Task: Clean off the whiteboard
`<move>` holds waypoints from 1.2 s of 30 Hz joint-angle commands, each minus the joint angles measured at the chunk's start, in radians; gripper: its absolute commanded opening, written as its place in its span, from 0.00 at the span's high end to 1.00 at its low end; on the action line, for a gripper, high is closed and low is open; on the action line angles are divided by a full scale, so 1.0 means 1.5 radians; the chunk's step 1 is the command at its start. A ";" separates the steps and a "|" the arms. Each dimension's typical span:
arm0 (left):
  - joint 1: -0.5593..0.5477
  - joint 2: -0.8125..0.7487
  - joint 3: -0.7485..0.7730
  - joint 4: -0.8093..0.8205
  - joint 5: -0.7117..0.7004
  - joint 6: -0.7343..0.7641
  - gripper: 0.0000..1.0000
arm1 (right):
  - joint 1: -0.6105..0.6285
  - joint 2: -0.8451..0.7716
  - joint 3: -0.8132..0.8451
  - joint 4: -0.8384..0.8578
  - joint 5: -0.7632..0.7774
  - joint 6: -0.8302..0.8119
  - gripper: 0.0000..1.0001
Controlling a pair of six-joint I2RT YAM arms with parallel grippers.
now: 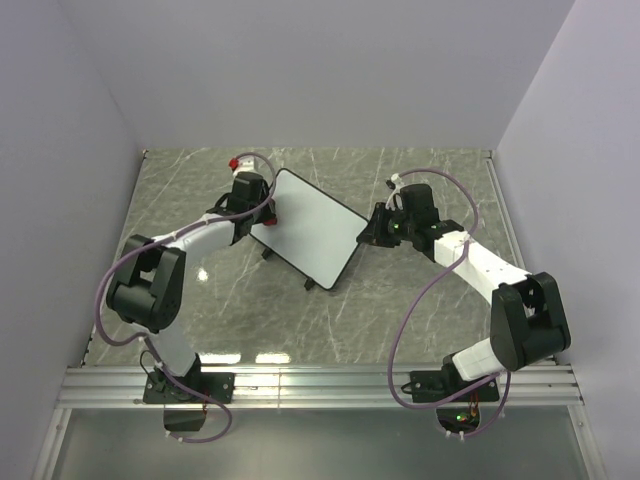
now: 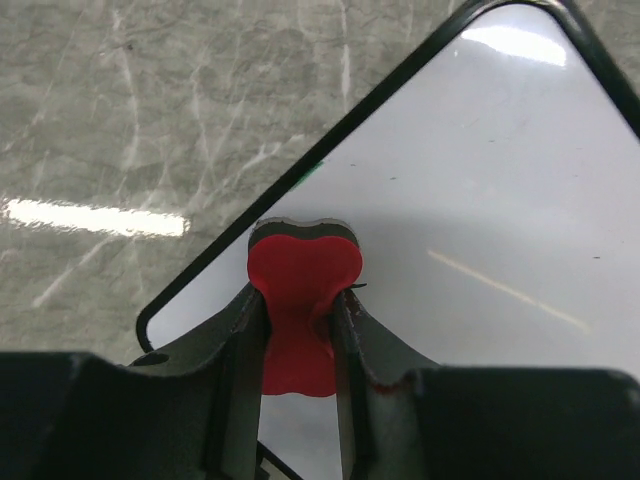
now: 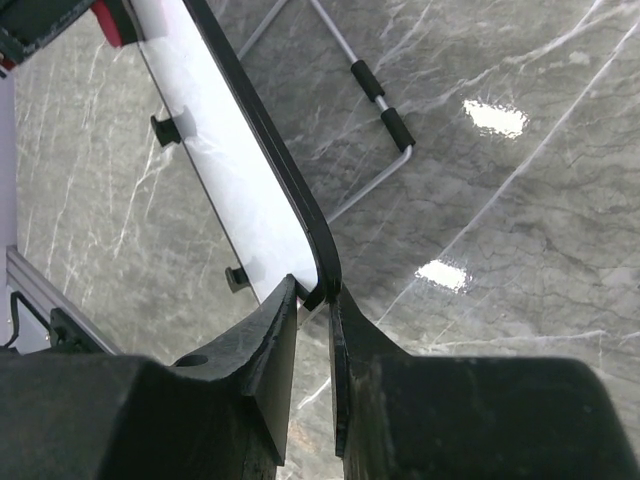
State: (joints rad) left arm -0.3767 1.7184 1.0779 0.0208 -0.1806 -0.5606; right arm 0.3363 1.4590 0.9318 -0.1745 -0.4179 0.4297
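The whiteboard (image 1: 312,228) is held tilted above the marble table, its white face showing no marks. My right gripper (image 1: 367,231) is shut on the board's right corner; in the right wrist view (image 3: 318,297) the black rim (image 3: 262,130) sits between the fingertips. My left gripper (image 1: 262,212) is shut on the red bow-shaped eraser (image 2: 302,305), whose felt end rests against the board's face (image 2: 470,200) near its left edge. The eraser also shows as a red bit in the right wrist view (image 3: 108,22).
The table (image 1: 420,310) is grey marble with walls on three sides. A small red fitting on the arm shows behind the left gripper. A metal wire stand (image 3: 375,95) is under the board. A metal rail (image 1: 320,385) runs along the near edge.
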 commanded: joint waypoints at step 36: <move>-0.220 -0.180 0.138 -0.258 -0.066 -0.028 1.00 | 0.019 0.002 0.011 -0.009 0.066 0.025 1.00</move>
State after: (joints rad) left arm -0.7200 1.5318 1.2480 -0.2680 -0.2249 -0.6132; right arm 0.3473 1.4723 0.9482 -0.1802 -0.3977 0.4828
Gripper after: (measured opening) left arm 0.328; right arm 0.208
